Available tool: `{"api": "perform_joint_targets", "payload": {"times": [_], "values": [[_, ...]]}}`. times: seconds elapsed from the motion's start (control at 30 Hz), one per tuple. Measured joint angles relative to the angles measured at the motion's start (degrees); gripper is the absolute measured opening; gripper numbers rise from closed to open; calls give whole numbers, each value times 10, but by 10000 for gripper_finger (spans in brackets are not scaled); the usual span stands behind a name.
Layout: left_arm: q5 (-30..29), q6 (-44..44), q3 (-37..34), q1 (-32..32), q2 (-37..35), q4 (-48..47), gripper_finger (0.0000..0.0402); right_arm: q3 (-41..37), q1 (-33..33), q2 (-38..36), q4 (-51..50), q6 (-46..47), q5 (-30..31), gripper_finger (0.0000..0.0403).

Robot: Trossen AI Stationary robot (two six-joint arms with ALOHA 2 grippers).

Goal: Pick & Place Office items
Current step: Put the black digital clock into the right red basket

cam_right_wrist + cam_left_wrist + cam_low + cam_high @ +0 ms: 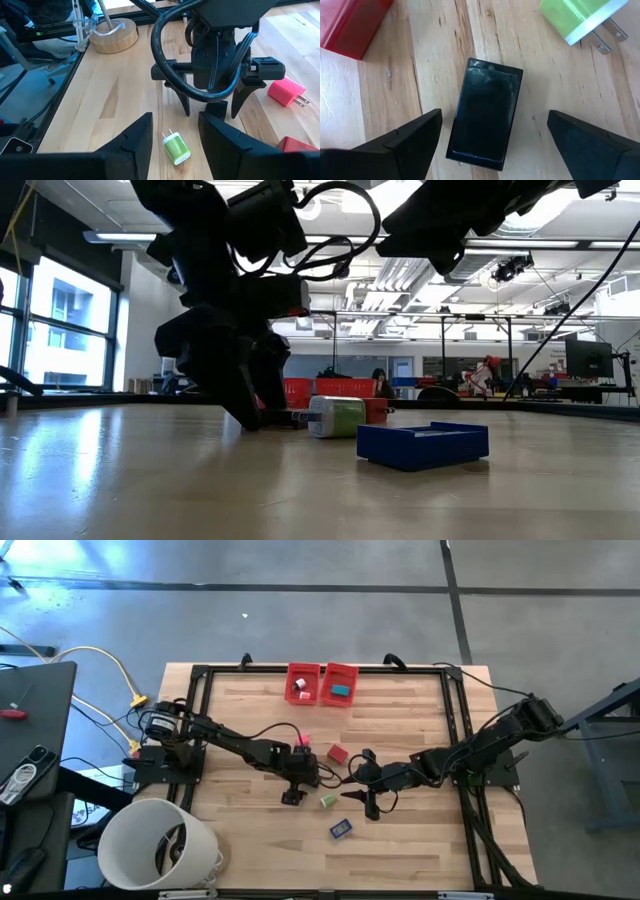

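**Left gripper spread over a black item; right gripper part-open above a green plug**

High view. The left gripper [292, 796] is seen lowered over a small black item [291, 798] near the table's middle, and the right gripper [372, 804] is held close by on the opposite side. A green plug [327, 801] lies between the two grippers, on the wooden table [420, 840]. A dark blue item [341, 829] rests apart from both sets of jaws, a red item [337, 753] and a pink item [304, 741] lie beyond the left gripper, and two red bins [321, 683] stand at the far edge. A white bucket [160, 845] is placed at the table's corner.

Low view. The left gripper [235, 395] is shown reaching down to the tabletop. The green plug [336, 417] and the dark blue item [423, 443] sit just beside it, neither being gripped.

Left wrist view. The black item [485, 114] lies flat between the widely spread fingers [402, 142], touched by neither. The green plug [577, 17] and the red item [352, 22] lie past the fingertips.

Right wrist view. The right gripper [175, 131] is partly open and nothing is held; the green plug [176, 148] lies between and below its fingers. The pink item [286, 92] lies beyond, beside the left gripper [212, 102].
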Motion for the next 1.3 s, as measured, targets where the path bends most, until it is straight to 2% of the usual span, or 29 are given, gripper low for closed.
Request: {"api": "perform_joint_targets", "payload": {"times": [0.53,1.3], "values": [[13,-9,0,-1,0,0,255,0,0,0,0,0,0,146],[13,-13,0,-1,1,0,200,0,0,0,0,30,0,146]]}}
